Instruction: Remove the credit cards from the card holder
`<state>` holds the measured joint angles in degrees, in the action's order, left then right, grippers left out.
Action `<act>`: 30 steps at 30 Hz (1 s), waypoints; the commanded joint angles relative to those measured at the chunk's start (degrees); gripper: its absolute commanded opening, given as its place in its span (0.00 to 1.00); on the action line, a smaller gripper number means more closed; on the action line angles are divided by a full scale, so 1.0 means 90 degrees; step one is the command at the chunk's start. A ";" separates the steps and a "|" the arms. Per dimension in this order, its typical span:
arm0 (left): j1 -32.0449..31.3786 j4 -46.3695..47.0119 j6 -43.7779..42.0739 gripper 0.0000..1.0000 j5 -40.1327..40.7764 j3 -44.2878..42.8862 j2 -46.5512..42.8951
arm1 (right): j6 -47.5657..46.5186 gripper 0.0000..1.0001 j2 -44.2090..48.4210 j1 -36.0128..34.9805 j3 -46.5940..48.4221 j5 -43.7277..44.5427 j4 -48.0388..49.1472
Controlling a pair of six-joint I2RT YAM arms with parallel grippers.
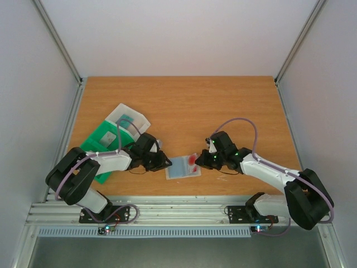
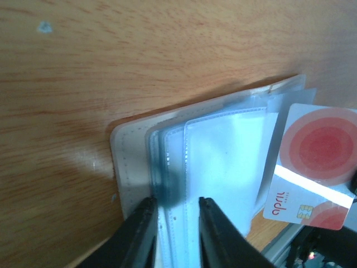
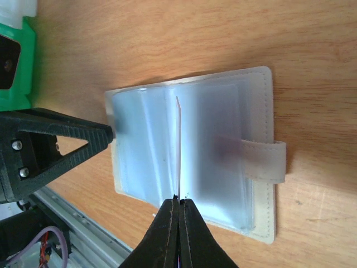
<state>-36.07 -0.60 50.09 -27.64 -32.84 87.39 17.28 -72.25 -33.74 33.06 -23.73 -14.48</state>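
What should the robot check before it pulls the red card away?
1. Right gripper pinched on the card: ok.
2. Left gripper holding the holder by its sleeve edge: not ok, it is open.
3. Holder lying open and flat on the table: ok.
4. Card fully free of its pocket: cannot tell.
5. Other cards left inside: cannot tell, the sleeves are cloudy.
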 commanded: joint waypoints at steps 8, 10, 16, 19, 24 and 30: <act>-0.0031 0.0925 0.0645 0.53 -0.0431 0.0238 -0.1242 | 0.0381 0.01 0.0957 0.0028 0.0262 -0.0505 -0.0233; -0.0024 0.1431 0.0935 0.56 -0.0566 0.0385 -0.1435 | 0.0540 0.01 0.1112 0.0028 0.0248 -0.0654 -0.0077; -0.0025 0.2679 0.1534 0.55 -0.0860 0.0617 -0.1764 | 0.1008 0.01 0.1548 0.0028 0.0168 -0.1137 0.0579; -0.0033 0.3313 0.1776 0.54 -0.0956 0.0763 -0.1800 | 0.1370 0.01 0.1663 0.0033 0.0091 -0.1377 0.0969; -0.0034 0.4754 0.2393 0.49 -0.1100 0.1079 -0.1582 | 0.1545 0.01 0.1795 0.0035 0.0052 -0.1437 0.1165; -0.0023 0.6293 0.3042 0.33 -0.1285 0.1226 -0.0952 | 0.1656 0.01 0.1668 0.0033 -0.0012 -0.1602 0.1385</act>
<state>-36.10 40.01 72.77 -37.39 -22.85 75.42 30.24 -56.93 -33.71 33.65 -36.12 -5.23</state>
